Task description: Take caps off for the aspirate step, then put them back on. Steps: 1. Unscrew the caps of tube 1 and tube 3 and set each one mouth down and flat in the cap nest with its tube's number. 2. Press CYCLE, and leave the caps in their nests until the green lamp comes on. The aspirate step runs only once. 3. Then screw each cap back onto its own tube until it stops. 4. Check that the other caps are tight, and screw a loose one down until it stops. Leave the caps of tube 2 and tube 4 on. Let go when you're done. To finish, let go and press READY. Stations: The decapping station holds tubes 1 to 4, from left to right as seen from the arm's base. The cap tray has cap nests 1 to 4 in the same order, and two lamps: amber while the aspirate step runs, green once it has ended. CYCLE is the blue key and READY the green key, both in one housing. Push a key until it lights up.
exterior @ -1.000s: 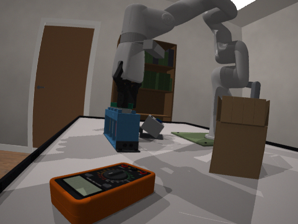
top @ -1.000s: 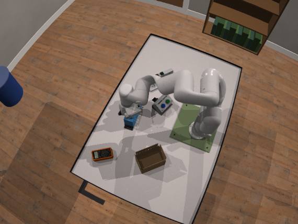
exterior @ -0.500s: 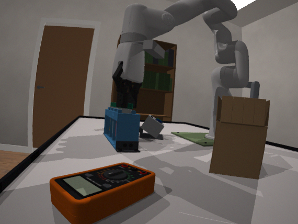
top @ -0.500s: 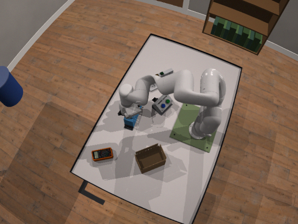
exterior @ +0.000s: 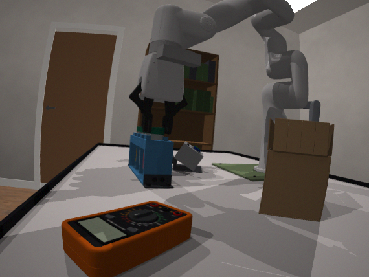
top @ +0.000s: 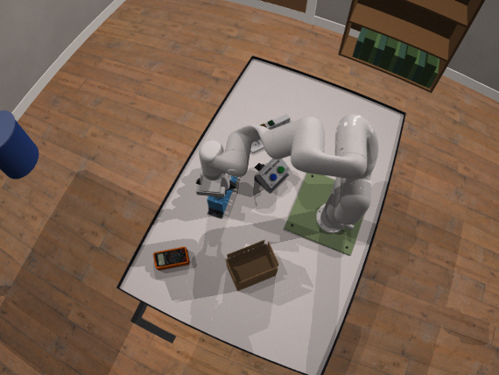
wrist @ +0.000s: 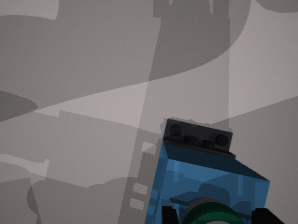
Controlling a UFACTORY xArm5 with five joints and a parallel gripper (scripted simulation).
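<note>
The blue decapping station (top: 217,205) (exterior: 152,158) (wrist: 210,172) stands on the white table (top: 271,307), left of the key housing. My gripper (exterior: 157,130) (wrist: 216,216) points straight down over the station's far end. Its black fingers flank a green tube cap (exterior: 158,131) (wrist: 212,211) that sits on its tube. In the wrist view a small gap shows between each finger and the cap, so the fingers stand open around it. The other tubes and caps are mostly hidden by the gripper body. The grey key housing (top: 270,173) (exterior: 189,156) shows its blue and green keys, both unlit.
A grey tray part with a green dot (top: 278,121) lies beyond the arm, largely hidden by it. An orange multimeter (top: 172,258) (exterior: 126,233) and an open cardboard box (top: 252,265) (exterior: 296,171) lie toward the near end. The arm stands on a green plate (top: 311,201).
</note>
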